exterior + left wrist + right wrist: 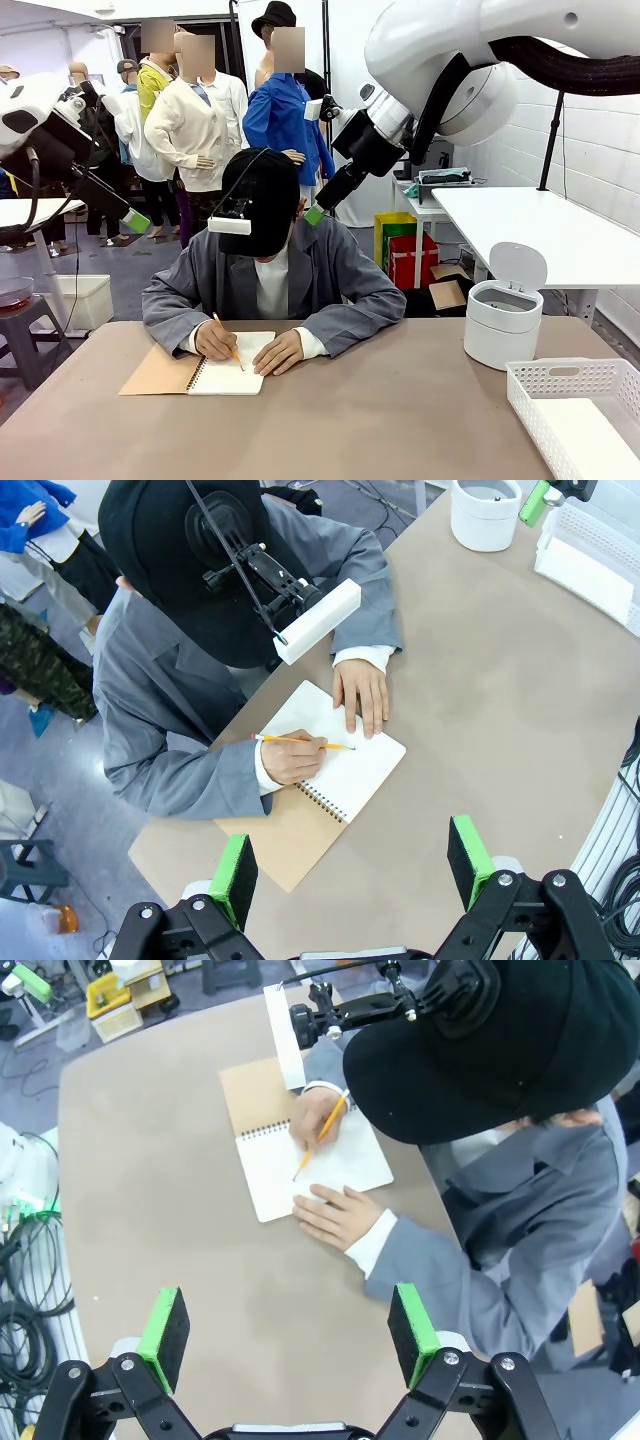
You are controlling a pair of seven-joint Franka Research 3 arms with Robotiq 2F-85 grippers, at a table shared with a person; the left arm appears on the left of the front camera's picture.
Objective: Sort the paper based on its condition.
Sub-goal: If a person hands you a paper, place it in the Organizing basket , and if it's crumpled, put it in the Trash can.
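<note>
A loose sheet of paper is in the white basket. At the far side a person writes with a yellow pencil point(227, 340) on the top page of a spiral notebook point(228, 375) with a tan cover, and the other hand point(280, 353) rests on the page. The left wrist view has the notebook point(345, 770) below my left gripper point(352, 858), which is open and empty, high over the table. From above, the right wrist view shows the notebook point(300, 1165) beyond my right gripper point(288, 1322), open and empty too. Both grippers hang raised, the left gripper point(132, 218) at picture left and the right gripper point(316, 212) beside the person's head.
A white lidded bin point(503, 320) stands open at the right of the brown table point(380, 420). A white perforated basket point(575, 400) sits at the front right corner. Cables point(30, 1260) lie coiled beside the table's near side. The person's head and headset reach over the far edge.
</note>
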